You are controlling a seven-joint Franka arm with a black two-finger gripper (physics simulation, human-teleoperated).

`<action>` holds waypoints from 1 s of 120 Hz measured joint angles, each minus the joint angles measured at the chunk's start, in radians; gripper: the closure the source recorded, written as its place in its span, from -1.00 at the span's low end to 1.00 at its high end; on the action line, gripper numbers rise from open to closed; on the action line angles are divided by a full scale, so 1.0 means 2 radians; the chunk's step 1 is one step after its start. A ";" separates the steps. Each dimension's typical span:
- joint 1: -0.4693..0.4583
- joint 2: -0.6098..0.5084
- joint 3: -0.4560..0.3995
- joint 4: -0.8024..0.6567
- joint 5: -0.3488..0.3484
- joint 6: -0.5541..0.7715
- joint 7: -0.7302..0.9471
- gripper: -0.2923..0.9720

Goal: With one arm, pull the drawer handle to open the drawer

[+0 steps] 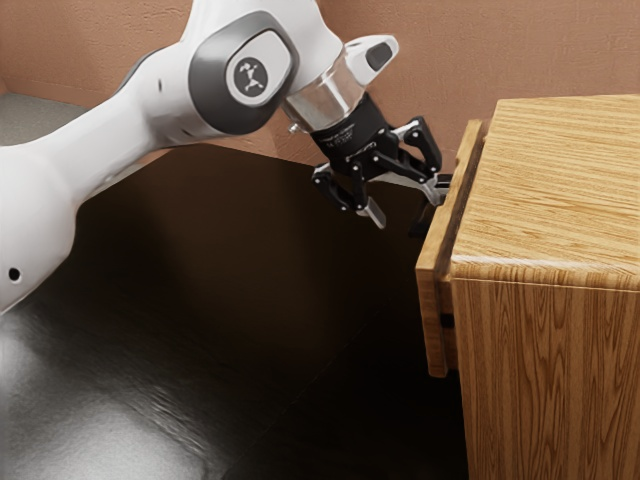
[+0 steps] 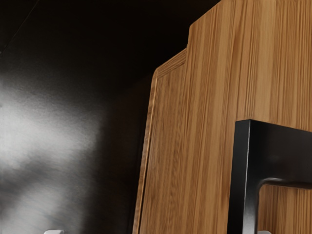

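The black two-finger gripper sits just above the centre of the exterior frame with its fingers spread wide and clamped on nothing. One silver-tipped finger hangs free over the table, and the other reaches up against the drawer's face. The angular black metal drawer handle stands out from that face between the two fingers, close beside the finger nearer the wood (whether that finger actually touches the bar cannot be told). Carrying the handle is the light oak drawer front, a narrow upright panel right of centre in the exterior frame. It stands a little proud of the body behind it, with a thin dark gap along its lower back edge. The wood-grain cabinet fills the right side of that frame from near the top down to the bottom edge. Nothing stands between the hand and the handle. The white jointed robot arm slopes in from the left edge and upper left. Beneath it the glossy black table spreads over the lower left and carries pale reflections. A reddish-brown wall runs along the top of the frame.
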 joint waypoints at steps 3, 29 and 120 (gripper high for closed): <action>0.000 0.000 0.003 -0.002 0.000 0.000 0.003 -0.20; 0.000 -0.003 0.023 -0.005 -0.001 -0.004 0.028 -0.19; -0.001 -0.043 0.081 -0.044 0.006 -0.042 0.109 -0.21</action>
